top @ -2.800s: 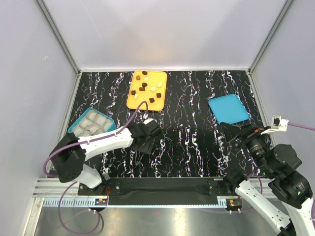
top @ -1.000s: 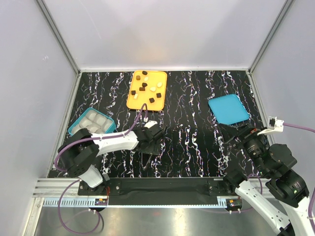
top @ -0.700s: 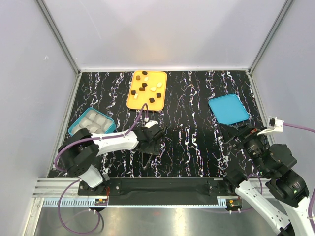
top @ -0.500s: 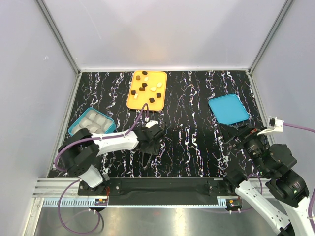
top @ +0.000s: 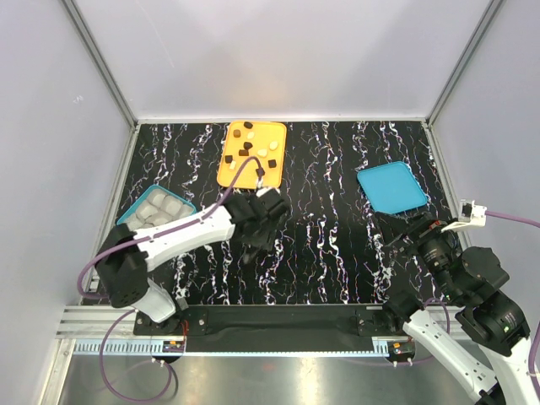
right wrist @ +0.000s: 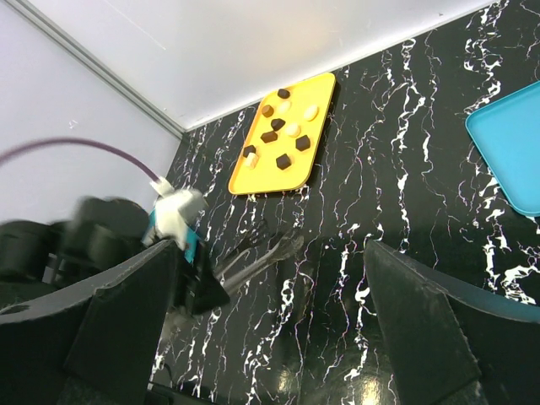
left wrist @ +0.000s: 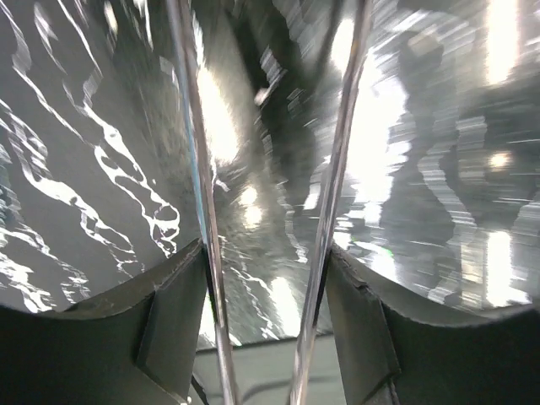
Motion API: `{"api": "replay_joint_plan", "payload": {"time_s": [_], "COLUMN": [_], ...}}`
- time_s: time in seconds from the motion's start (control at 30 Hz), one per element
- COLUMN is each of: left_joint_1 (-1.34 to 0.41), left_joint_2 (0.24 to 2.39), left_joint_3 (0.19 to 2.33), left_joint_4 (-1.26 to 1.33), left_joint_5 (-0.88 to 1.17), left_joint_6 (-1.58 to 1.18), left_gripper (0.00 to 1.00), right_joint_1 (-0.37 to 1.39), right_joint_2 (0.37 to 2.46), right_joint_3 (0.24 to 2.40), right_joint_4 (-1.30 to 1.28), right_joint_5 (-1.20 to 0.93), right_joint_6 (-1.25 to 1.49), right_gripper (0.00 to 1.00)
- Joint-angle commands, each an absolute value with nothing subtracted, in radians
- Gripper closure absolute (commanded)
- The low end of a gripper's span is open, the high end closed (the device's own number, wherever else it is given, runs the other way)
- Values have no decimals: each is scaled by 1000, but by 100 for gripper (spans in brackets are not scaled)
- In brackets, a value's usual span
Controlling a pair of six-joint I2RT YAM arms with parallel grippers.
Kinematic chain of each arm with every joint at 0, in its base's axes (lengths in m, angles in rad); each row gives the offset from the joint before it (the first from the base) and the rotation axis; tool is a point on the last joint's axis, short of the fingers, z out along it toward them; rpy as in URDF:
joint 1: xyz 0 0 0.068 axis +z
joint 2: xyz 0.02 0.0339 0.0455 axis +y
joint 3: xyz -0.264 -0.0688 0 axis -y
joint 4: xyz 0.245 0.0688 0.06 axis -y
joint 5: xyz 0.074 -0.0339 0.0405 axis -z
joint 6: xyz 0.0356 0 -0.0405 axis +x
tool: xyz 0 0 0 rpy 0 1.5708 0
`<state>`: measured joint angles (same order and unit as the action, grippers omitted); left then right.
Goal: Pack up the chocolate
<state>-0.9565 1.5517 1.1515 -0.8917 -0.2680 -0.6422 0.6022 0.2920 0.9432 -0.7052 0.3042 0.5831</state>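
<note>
**A:** Ten or so chocolate [top: 245, 150] bits, dark cubes and pale rounds, lie loose on tray [top: 226, 175]. That's top view, 12 o'clock on table [top: 337, 253].

**B:** And box, lid?

**A:** Open box [top: 137, 203] at 9 o'clock. Its cells look pale, can't tell contents. The lid [top: 391, 187] lies flat at 2 o'clock, well apart from it. Mid-table, left gripper [top: 263, 218] hangs just at 6 o'clock of tray, not touching it.

**B:** Left wrist view?

**A:** Blurred. Its fingers [left wrist: 173, 321] press on the outsides of tongs [left wrist: 200, 211], one blade each, so it's grasping tongs. Blades stand apart and run toward 12 o'clock over table.

**B:** Right wrist view?

**A:** Here right gripper [right wrist: 272, 245] is released, jaws wide. Chocolate [right wrist: 283, 139] on tray [right wrist: 253, 181] shows at 12 o'clock, lid [right wrist: 515, 152] corner at 3 o'clock. At 8 o'clock the left gripper [right wrist: 211, 274] holds tongs [right wrist: 261, 251] pointing toward 2 o'clock, tips near tray but short of its near edge.
</note>
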Motion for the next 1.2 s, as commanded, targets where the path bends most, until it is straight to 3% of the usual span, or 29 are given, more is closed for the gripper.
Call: {"api": "replay_joint_plan", "payload": {"time_s": [0.0,0.53,0.73,1.17], "left_joint_1": [-956,-826,-706,-649], "left_joint_2": [1489,1641,1707,1824], "left_joint_3": [1301,1853,1868,1757], "left_joint_4": [-1037,-1258,-1174,-931], "left_joint_5": [-310,-428,-437,-373], "left_joint_6": [-580,-457,-396,-341], "left_gripper": [41,52,55,55], "right_joint_1": [604,604,604,604], "right_joint_2": [281,268,304,402], "right_joint_3": [968,908,888,888], "right_joint_4": [-690,-720,-700,-624], "right_joint_5": [313,233,219,235], "right_joint_6": [592,635,582,522], "right_gripper": [1,0,0,0]}}
